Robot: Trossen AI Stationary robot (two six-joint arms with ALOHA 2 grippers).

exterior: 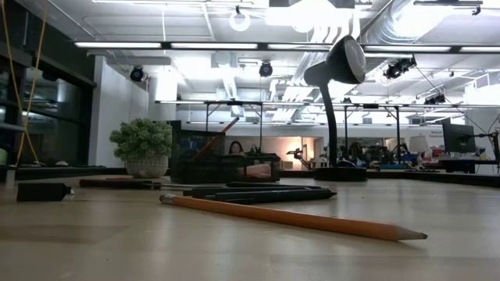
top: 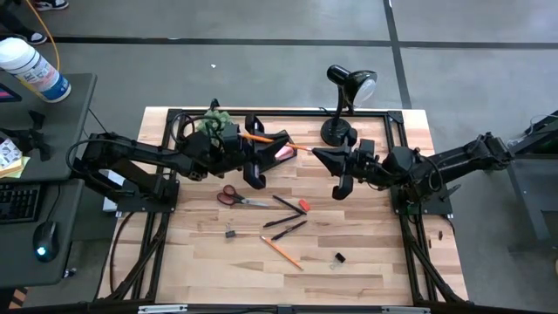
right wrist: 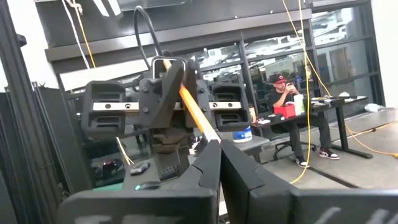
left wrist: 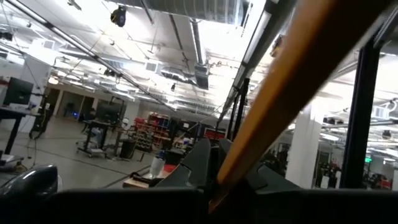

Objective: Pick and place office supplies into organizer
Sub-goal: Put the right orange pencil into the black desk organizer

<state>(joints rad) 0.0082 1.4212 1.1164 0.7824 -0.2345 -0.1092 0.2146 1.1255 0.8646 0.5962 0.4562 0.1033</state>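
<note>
At the back-centre of the tabletop (top: 366,270), the organizer (top: 277,150) sits betw. the two arms, w/ sth pink showing inside it, prob. the sticky-note pad, though that can't be told for sure. An orange pencil (top: 256,137) spans the gap high above it: the left claw (top: 257,139) is pinched shut partway along the shaft, and the right claw (top: 316,154) is closed on the tip of the same pencil, as the right wrist view shows the orange shaft running from one claw to the other. So this looks like a hand-over or joint alignment over the organizer; the pencil isn't in a compartment yet.

Judged progress: early-to-mid. At most one or two items are stowed; one pencil is in hand.

Left on the tabletop, well apart from the organizer:
- red-handled scissors (top: 232,196), near the left arm
- red eraser (top: 303,206), just beside the black pens (top: 286,225)
- second orange pencil (top: 281,251), nearer the front
- black clip (top: 231,233), and another small black clip (top: 339,257) toward the front right

Behind the organizer, the green plant (top: 214,119) and the desk lamp (top: 347,100) aren't part of the job.

Approx. six items still need picking, so most of the work remains.
</note>
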